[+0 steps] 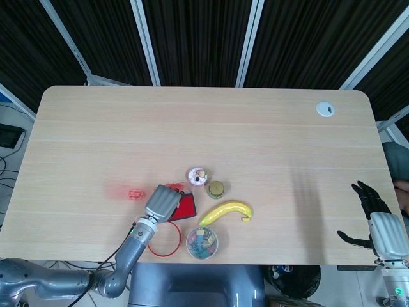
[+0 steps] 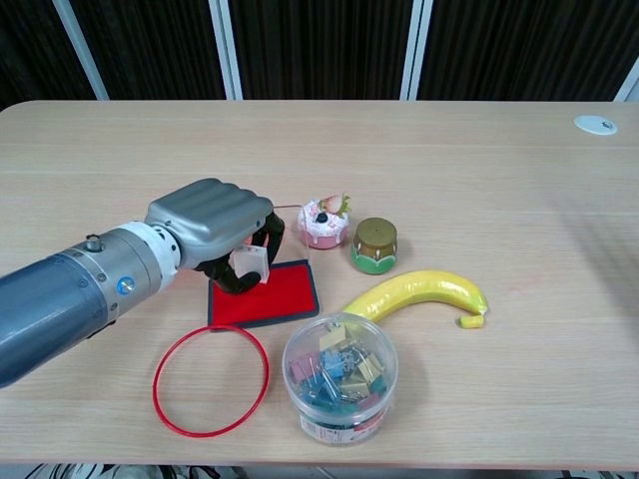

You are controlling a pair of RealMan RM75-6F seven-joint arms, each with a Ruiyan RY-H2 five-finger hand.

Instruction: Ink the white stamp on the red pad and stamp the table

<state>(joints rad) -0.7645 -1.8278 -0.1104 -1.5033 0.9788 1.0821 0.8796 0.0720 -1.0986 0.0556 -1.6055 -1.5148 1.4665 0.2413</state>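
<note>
On the near-left part of the bench, listed from largest item to smallest:

Left hand, on the arm reaching in from the near-left edge: knuckles up, fingers curled down around the white stamp. Hand sits over the left end of the red pad.

Right hand: far off at the bench's right edge, fingers spread, holding nothing; well apart from all task items, so the left hand is the working one.

Red pad: flat, long axis running left to right, just beside the red ring.

White stamp: small block, held roughly upright with a slight tilt. Whether its face touches the pad cannot be told. A faint red mark lies on bare bench left of the hand, so open wood for stamping lies leftward, away from the cupcake toy.
</note>
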